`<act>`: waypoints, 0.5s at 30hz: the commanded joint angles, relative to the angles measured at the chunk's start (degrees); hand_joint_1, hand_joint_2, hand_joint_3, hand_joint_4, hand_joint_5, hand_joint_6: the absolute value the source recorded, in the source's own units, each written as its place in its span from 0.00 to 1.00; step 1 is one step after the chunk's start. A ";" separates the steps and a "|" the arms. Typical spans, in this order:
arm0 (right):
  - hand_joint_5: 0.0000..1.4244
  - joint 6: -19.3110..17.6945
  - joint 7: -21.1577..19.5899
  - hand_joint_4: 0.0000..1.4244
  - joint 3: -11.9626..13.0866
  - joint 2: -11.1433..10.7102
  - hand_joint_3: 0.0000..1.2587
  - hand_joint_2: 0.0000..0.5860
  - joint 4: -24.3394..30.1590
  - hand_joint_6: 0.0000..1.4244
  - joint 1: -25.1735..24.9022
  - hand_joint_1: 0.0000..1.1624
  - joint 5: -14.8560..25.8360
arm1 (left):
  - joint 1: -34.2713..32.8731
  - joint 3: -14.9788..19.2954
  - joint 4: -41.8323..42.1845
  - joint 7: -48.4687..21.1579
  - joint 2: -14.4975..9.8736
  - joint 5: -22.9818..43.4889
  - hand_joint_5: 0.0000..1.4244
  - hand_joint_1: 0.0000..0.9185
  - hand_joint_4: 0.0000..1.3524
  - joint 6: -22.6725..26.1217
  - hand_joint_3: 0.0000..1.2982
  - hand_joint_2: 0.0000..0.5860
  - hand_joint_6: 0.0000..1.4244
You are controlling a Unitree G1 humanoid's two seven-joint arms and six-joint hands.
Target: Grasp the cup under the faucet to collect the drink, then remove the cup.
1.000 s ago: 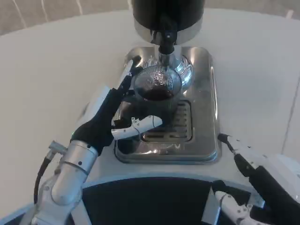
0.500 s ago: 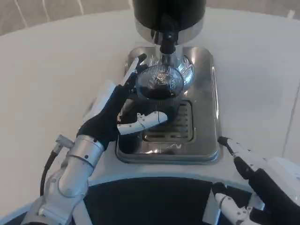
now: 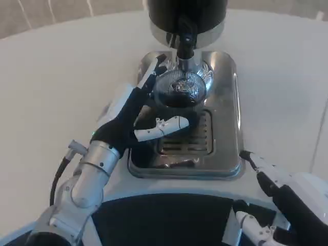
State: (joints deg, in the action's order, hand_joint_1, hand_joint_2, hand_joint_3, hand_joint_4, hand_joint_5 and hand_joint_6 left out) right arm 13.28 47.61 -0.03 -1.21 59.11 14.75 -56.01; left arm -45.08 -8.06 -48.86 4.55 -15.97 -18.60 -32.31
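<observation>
Fingers of the left robot hand (image 3: 134, 120) wrap the cup (image 3: 177, 100) from its left side, thumb across the front and long fingers reaching up behind the rim, so much of the cup's wall is hidden by them. The cup holds dark drink and is held right under the faucet (image 3: 185, 45), above the steel drip tray (image 3: 225, 154). The dispenser (image 3: 184, 15) above is cut off by the top edge. The right robot hand (image 3: 287, 200) lies low at the near right corner, partly out of frame; it is fully open. White worktop (image 3: 56, 77) spreads wide to the left, and to the right of the tray.
</observation>
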 commanded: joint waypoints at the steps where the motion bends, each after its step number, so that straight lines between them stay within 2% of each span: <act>1: 0.00 0.18 -0.29 0.00 -0.08 -0.12 0.00 0.90 0.89 0.00 0.38 0.26 -0.36 | -0.77 -1.28 -1.81 0.44 0.67 -1.37 0.29 0.52 0.05 -0.16 0.00 0.15 0.33; 5: 0.00 0.37 -0.42 0.00 0.03 0.05 0.01 0.89 0.89 0.00 0.58 0.27 -0.40 | -1.23 -1.61 -2.44 0.90 0.95 -1.62 0.30 0.52 0.05 0.10 0.00 0.15 0.36; 7: 0.00 0.46 -0.42 0.00 0.08 0.03 0.01 0.88 0.89 0.00 0.62 0.27 -0.41 | -1.32 -1.89 -2.63 1.19 1.02 -1.70 0.32 0.52 0.07 0.05 0.00 0.15 0.46; 9: 0.00 0.57 -0.43 0.00 0.06 0.00 0.01 0.89 0.89 0.00 0.63 0.27 -0.46 | -1.33 -2.19 -2.69 1.65 1.15 -1.87 0.34 0.52 0.08 0.00 0.00 0.15 0.49; 15: 0.00 1.32 -0.65 0.00 -0.56 0.01 0.03 0.87 0.89 0.00 0.58 0.29 -0.78 | -1.20 -2.66 -2.48 3.54 1.75 -2.72 0.37 0.52 0.13 0.24 0.01 0.15 0.51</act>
State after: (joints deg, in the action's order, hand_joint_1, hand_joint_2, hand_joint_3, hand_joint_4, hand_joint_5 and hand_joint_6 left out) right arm 14.16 47.56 -0.26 -1.09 59.11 14.85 -56.37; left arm -46.98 -10.01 -50.73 7.89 -14.62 -20.54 -32.33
